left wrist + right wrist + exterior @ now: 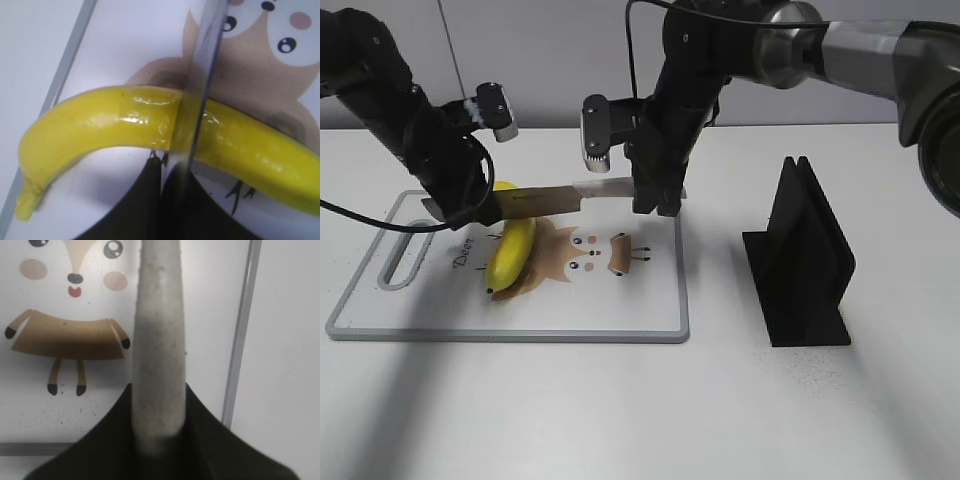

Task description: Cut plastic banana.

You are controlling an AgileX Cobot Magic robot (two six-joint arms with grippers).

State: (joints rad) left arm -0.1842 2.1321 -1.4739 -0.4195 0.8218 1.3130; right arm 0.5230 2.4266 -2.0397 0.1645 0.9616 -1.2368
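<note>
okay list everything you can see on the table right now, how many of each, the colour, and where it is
banana: one, bright yellow, lying on the left part of the cutting board, under the knife blade
knife: one, pale handle and shiny blade, held level across the banana
cutting board: one, white with a grey rim and a cartoon deer print, on the left half of the table
stand: one, black, slotted, upright on the table to the right of the board
table: one, white, under everything
left gripper: one, black, down at the banana's far end
right gripper: one, black, shut on the knife handle
</note>
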